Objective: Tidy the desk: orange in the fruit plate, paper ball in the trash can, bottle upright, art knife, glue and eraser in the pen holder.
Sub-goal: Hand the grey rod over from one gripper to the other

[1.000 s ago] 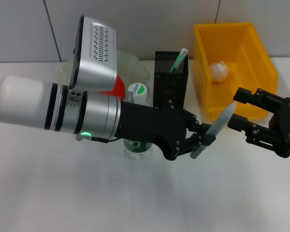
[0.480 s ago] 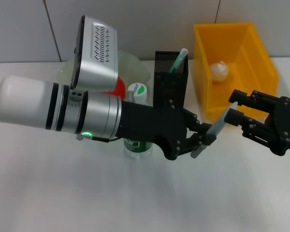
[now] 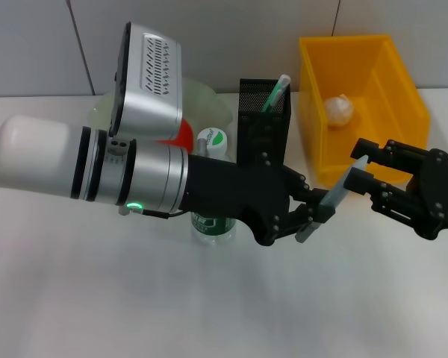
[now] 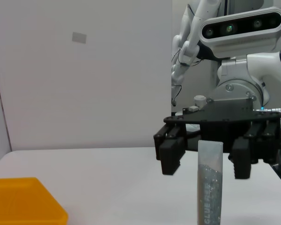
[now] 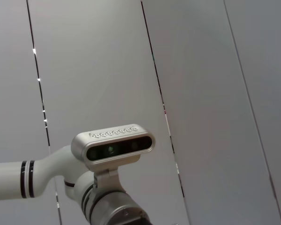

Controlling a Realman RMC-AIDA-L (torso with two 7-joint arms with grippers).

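Gripping one glue stick (image 3: 342, 186), the left pincer (image 3: 313, 216) meets one spread right pincer (image 3: 364, 171).

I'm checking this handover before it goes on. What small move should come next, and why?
Probably the right gripper should shut on the glue stick. The left gripper holds the stick's lower end and tilts it up toward the right one, whose open fingers stand on either side of its top.

Pen holder (image 3: 263, 112) sits centre-back, trash can (image 3: 362, 104) to its right with paper ball (image 3: 339, 109) inside. Bottle (image 3: 212, 145) just left of holder, upright; fruit plate (image 3: 201, 101) behind it, holding orange (image 3: 182, 136).
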